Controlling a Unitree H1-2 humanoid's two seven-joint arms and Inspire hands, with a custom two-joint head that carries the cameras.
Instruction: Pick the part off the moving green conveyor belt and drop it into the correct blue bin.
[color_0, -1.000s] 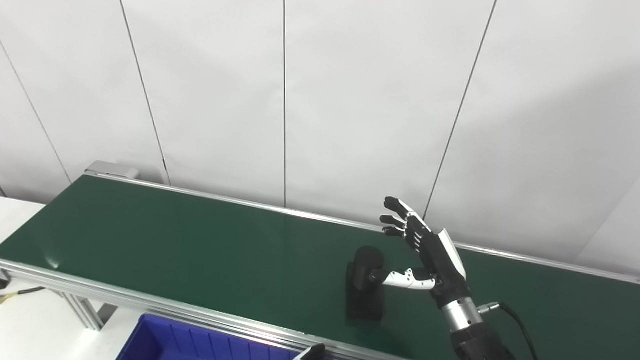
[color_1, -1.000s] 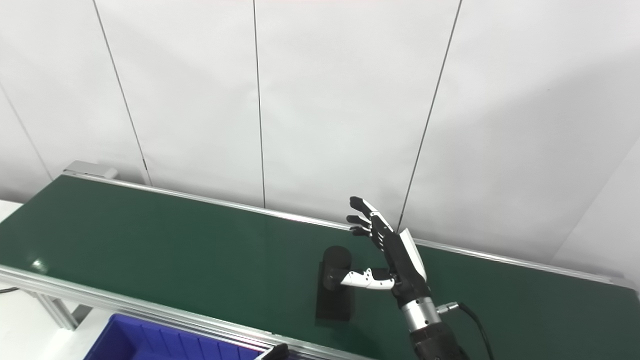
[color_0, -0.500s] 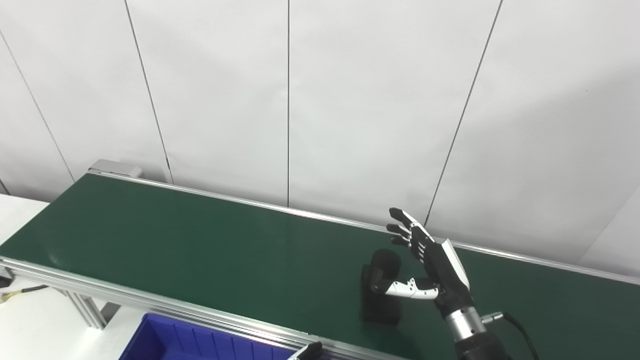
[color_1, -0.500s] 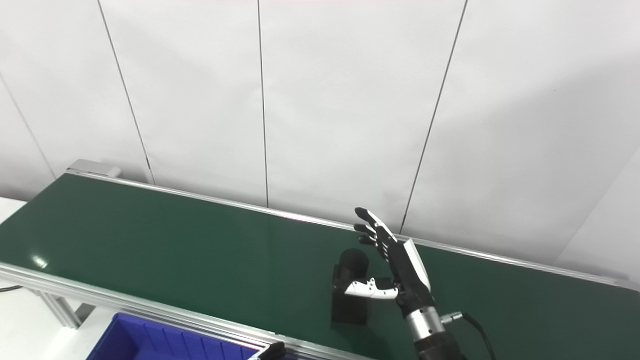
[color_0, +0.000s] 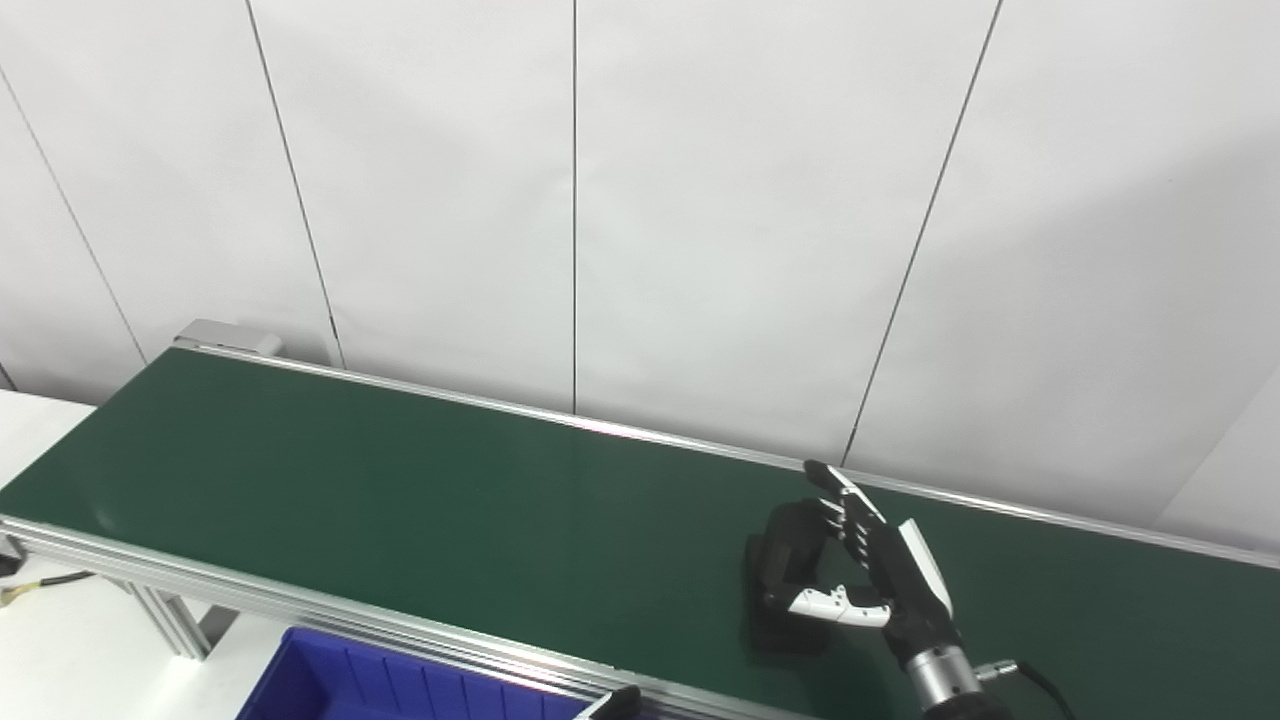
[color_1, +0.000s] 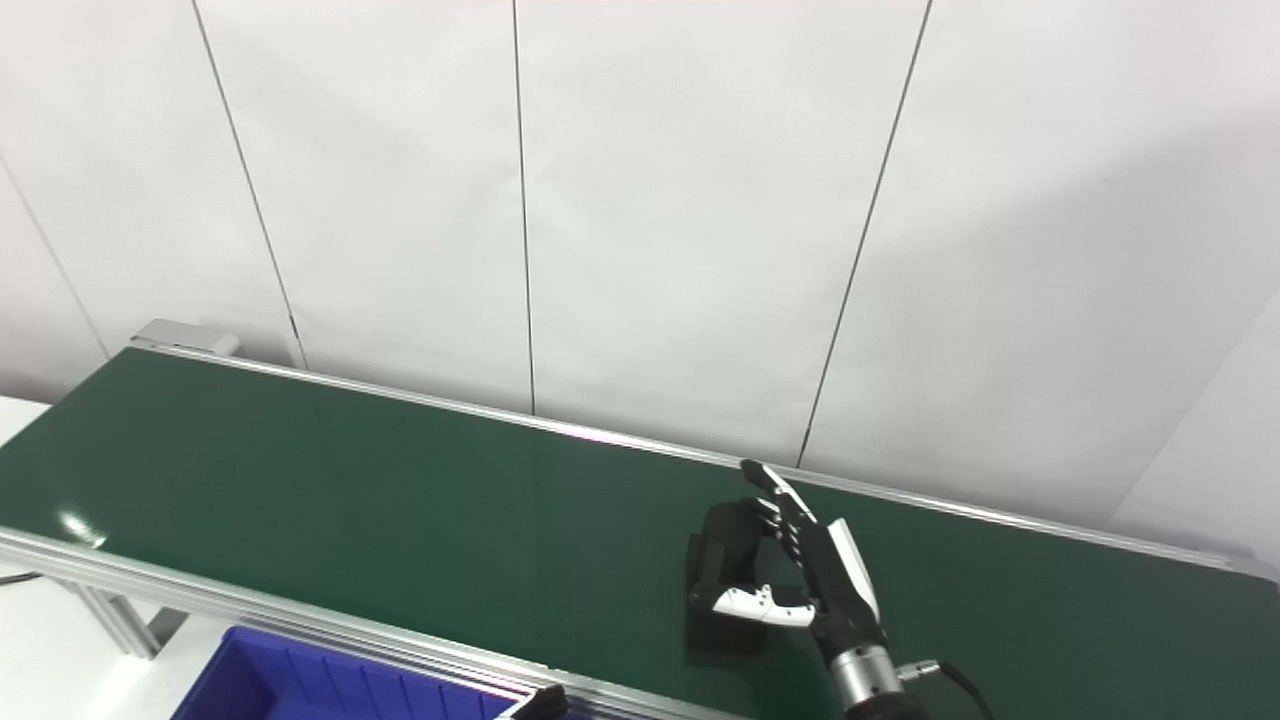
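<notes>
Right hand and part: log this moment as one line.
right hand: open, fingers and thumb either side of part, grasp not closed | part: black, on belt | bin: blue, below belt's near edge | left hand: barely in view

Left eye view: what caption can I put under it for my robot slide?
Right hand wraps open fingers around the black part on the green conveyor belt.

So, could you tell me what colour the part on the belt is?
Black part, visible in both eye views.
</notes>
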